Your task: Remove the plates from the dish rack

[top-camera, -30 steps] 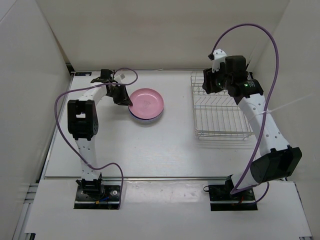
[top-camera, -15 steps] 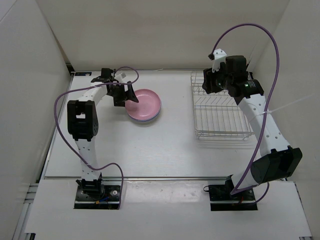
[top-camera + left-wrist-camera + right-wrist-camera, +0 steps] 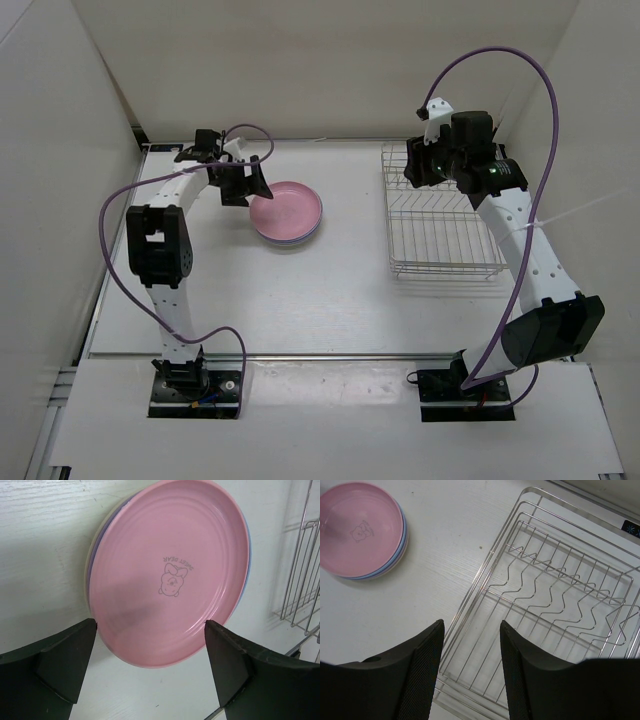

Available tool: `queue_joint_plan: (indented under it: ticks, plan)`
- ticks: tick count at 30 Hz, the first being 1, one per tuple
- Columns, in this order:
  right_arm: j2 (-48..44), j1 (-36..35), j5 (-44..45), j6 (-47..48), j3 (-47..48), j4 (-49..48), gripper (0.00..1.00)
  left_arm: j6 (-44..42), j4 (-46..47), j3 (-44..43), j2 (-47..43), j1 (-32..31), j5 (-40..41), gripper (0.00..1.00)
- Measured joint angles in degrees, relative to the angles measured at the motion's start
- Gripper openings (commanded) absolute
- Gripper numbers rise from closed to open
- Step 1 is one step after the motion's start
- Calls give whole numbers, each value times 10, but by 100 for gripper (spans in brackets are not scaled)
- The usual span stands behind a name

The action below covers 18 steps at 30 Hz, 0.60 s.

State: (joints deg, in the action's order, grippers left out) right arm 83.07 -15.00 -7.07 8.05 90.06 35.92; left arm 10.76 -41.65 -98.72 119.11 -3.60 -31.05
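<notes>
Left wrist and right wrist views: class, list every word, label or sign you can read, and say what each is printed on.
"SWEET BEAR": upside down, by a cartoon face, mid pink plate, left wrist view.
Blue marks beyond the rack, right wrist view: too small to read.
Nothing else legible.

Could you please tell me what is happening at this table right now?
Two robot arms are at a table with a rectangular silver wire dish rack, which holds no plates now. The round plastic plates lie stacked on the white table, the pink plate on top, with blue, lilac and cream rims showing beneath it. The left gripper stands open beside the stack, gripping nothing. The right gripper hovers over the rack's far end, jaws apart and empty.
</notes>
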Motion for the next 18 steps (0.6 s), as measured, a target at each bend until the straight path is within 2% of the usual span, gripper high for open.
queue_joint_plan:
  ticks: [9, 13, 14, 18]
  plan:
    - [-5, 1, -2, 0, 0, 0, 53, -18, -20, -8, -9, 0, 15, 100]
    - [-6, 10, -4, -7, -2, -1, 74, -29, -39, -9, -45, 11, 32, 100]
    - [-7, 16, -4, -12, -5, -2, 100, -33, -42, -9, -63, 18, 35, 100]
    - [-7, 71, -2, -33, -17, -1, 100, -48, -56, -7, -142, 68, 43, 100]
